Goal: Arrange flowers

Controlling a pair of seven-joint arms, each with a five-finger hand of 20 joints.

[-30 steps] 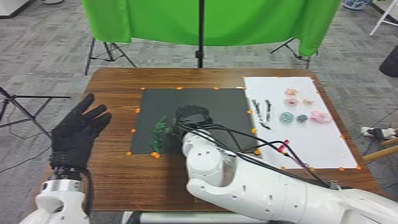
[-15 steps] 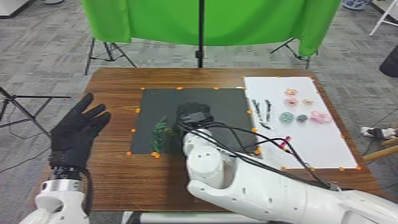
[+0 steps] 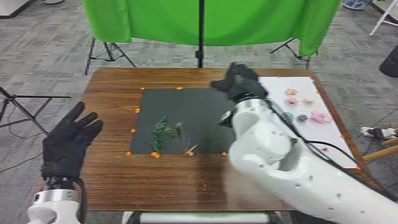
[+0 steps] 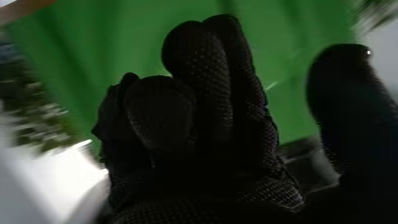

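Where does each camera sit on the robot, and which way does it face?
Head view: on the head, facing forward and down at the brown wooden table and green leafy sprigs; the robot's white arms, black-gloved left hand and black-gloved right hand show.
Right wrist view: on the right arm's wrist, facing along that hand's fingers towards the hanging green cloth; its glove and thumb show.
Both share the right hand and the cloth.

The table (image 3: 160,187) is smooth wood; the mat (image 3: 178,107) on it is matt; the curtain (image 3: 231,25) beyond it is cloth.
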